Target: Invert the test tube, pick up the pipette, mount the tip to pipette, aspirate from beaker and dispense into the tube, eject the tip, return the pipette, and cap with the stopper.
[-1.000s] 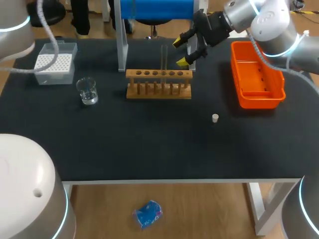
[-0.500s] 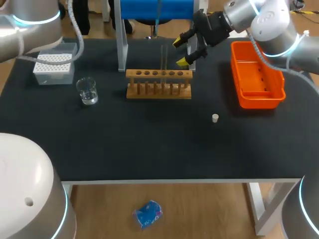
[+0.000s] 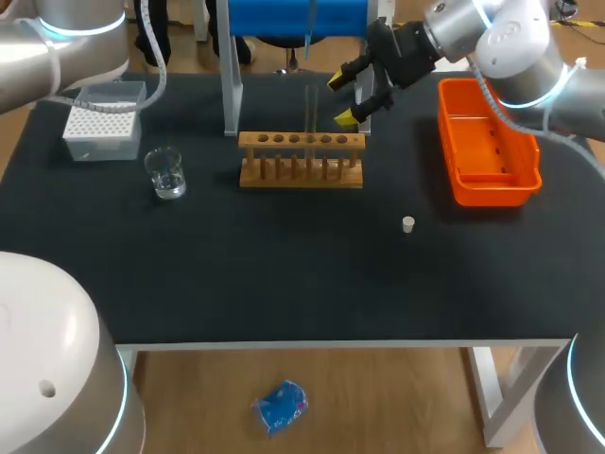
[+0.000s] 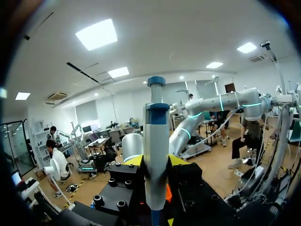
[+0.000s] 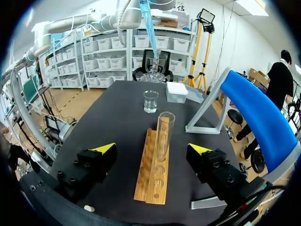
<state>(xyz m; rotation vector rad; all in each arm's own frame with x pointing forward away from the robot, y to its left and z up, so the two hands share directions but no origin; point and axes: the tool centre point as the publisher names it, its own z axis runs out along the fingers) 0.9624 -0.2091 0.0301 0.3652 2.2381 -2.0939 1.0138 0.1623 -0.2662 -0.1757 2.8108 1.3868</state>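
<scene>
Holding the pipette (image 4: 156, 132) with the tip mounted: left gripper (image 4: 155, 162) is clamped on its body, upright, above the table's 12 o'clock edge. Right gripper (image 3: 342, 99) is wide open and empty, at 2 o'clock of the tube (image 3: 311, 109), which stands in the rack (image 3: 301, 161). Next move, as judged: travel to the beaker, align vertically, and lower the tip into it to aspirate.

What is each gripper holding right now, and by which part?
The left gripper holds the pipette by its body, below the plunger. The right gripper is open and holds nothing; the test tube stands untouched ahead of it.
</scene>
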